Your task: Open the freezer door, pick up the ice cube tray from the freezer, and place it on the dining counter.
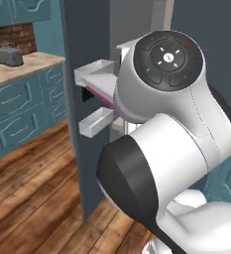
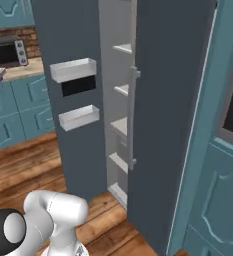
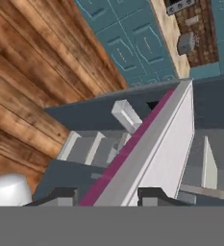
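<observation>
Hand [image 3: 107, 194] pinching tray [image 3: 147, 153] between both fingertips [image 3: 154, 194], tray's near end right at the tips. Long axis running straight away from hand, pink side to one flank. Held clear of freezer [image 2: 123, 125], beside open door [image 1: 80, 149] and its bins. Beyond, wall desk [image 1: 18, 69] with toaster; dining desk unseen.

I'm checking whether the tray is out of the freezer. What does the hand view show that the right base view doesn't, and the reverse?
Hand view alone: the ice cube tray, pink side to one flank, between the tips of the pincer, which is shut on it. Right base view alone: the long handle. Both: the freezer shelves, the open freezer door with its white bins and the wood floor.
</observation>
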